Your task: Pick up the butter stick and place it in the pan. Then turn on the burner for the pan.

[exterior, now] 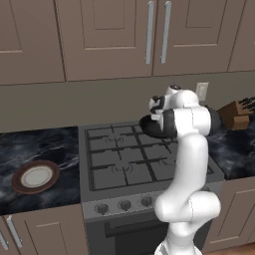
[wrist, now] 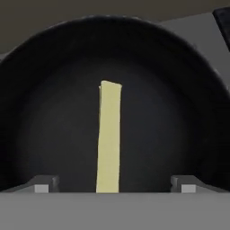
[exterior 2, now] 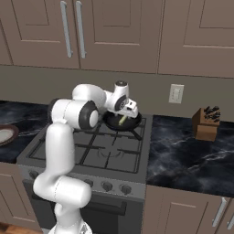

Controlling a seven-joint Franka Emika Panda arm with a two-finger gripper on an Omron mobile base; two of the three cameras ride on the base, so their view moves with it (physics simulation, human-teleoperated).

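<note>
The pan (wrist: 54, 126) is round and black and sits on the stove's rear burner, also in the right base view (exterior 2: 132, 123) and partly behind my arm in the left base view (exterior: 148, 127). The pale-yellow butter stick (wrist: 109, 139) lies flat on the pan's floor, free of the fingers, and appears as a small yellow sliver in the right base view (exterior 2: 122, 120). My gripper (wrist: 114, 184) hovers just above the pan, open, with one fingertip (wrist: 42, 185) far to each side of the stick. The hand (exterior 2: 123, 104) points down over the pan.
A row of knobs (exterior 2: 107, 186) runs along the stove's front panel (exterior: 124, 204). A brown-rimmed plate (exterior: 35, 177) rests on the left counter. A knife block (exterior 2: 205, 124) stands on the right counter. Cabinets hang above.
</note>
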